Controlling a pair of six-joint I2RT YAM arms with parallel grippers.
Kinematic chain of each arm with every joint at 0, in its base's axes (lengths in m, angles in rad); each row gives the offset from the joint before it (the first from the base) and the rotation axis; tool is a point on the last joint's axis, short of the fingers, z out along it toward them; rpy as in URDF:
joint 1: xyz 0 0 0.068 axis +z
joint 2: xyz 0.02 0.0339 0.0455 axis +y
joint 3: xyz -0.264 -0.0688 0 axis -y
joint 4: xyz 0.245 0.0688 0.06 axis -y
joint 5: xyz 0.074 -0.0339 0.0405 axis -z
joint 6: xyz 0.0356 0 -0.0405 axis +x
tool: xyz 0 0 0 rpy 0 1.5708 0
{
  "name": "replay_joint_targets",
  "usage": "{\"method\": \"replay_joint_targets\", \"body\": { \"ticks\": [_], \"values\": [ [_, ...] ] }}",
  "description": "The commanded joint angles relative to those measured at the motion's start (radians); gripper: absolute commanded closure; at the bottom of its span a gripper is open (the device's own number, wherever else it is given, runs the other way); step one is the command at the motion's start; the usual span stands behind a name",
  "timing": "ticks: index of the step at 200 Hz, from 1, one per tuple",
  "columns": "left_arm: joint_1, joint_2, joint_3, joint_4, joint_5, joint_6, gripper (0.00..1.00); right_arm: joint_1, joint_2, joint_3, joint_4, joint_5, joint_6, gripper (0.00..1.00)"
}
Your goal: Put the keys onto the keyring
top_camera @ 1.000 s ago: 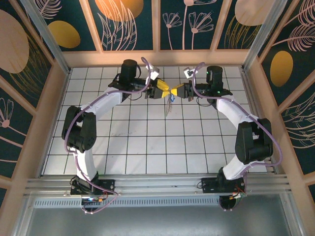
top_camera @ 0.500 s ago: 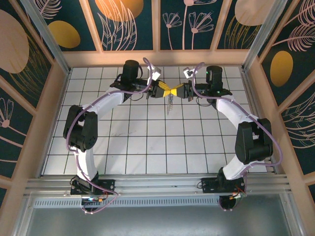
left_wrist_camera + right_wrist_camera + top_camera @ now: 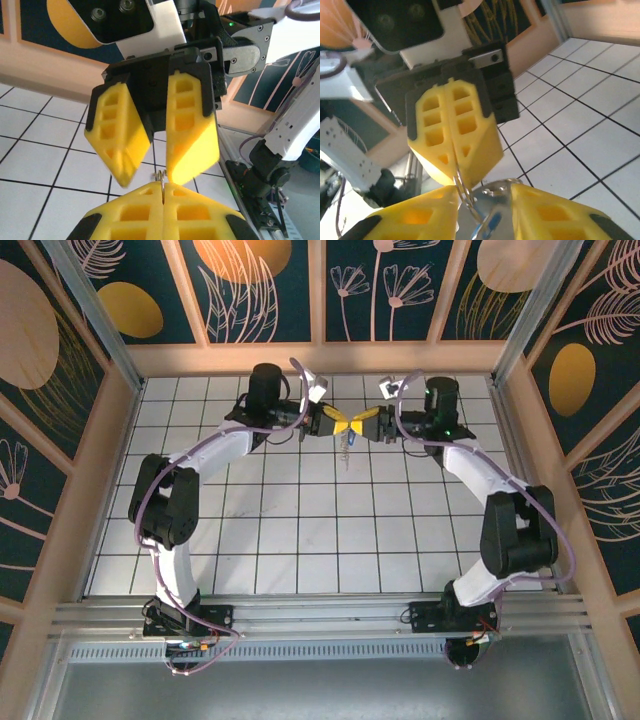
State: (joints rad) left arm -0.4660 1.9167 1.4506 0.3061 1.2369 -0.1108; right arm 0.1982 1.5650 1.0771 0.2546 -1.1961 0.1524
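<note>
My right tool nudges away from my left one: my left tool (image 3: 163, 187) clenches the keyring (image 3: 161, 176), my right tool (image 3: 152, 174) gapes around the keys (image 3: 487, 222); a jolt could drop them.

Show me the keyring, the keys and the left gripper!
keyring (image 3: 161, 181): left wrist view, its thin wire loop.
keys (image 3: 492, 205): right wrist view, the shiny blade.
left gripper (image 3: 454, 167): right wrist view, between its shut fingertips.
</note>
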Motion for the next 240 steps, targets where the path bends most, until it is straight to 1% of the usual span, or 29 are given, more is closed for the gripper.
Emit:
{"method": "replay_joint_targets", "body": {
  "ticks": [1, 19, 34, 73, 113, 144, 240],
  "values": [
    [-0.014, -0.068, -0.063, 0.241, -0.021, -0.142, 1.0, -0.04, -0.122, -0.102, 0.232, 0.07, 0.136, 0.62],
    [-0.014, -0.098, -0.106, 0.316, -0.071, -0.196, 1.0, -0.041, -0.195, -0.191, 0.308, 0.137, 0.186, 0.6],
    [-0.016, -0.11, -0.131, 0.364, -0.076, -0.236, 1.0, -0.031, -0.254, -0.263, 0.346, 0.221, 0.208, 0.58],
    [-0.019, -0.142, -0.227, 0.603, -0.119, -0.396, 1.0, 0.046, -0.391, -0.404, 0.366, 0.489, 0.171, 0.52],
    [-0.031, -0.162, -0.264, 0.637, -0.146, -0.424, 1.0, 0.125, -0.429, -0.474, 0.397, 0.651, 0.132, 0.47],
    [-0.043, -0.168, -0.276, 0.64, -0.151, -0.423, 1.0, 0.17, -0.409, -0.472, 0.407, 0.694, 0.112, 0.47],
    [-0.056, -0.169, -0.28, 0.625, -0.164, -0.415, 1.0, 0.223, -0.336, -0.405, 0.404, 0.691, 0.088, 0.45]
  ]
}}
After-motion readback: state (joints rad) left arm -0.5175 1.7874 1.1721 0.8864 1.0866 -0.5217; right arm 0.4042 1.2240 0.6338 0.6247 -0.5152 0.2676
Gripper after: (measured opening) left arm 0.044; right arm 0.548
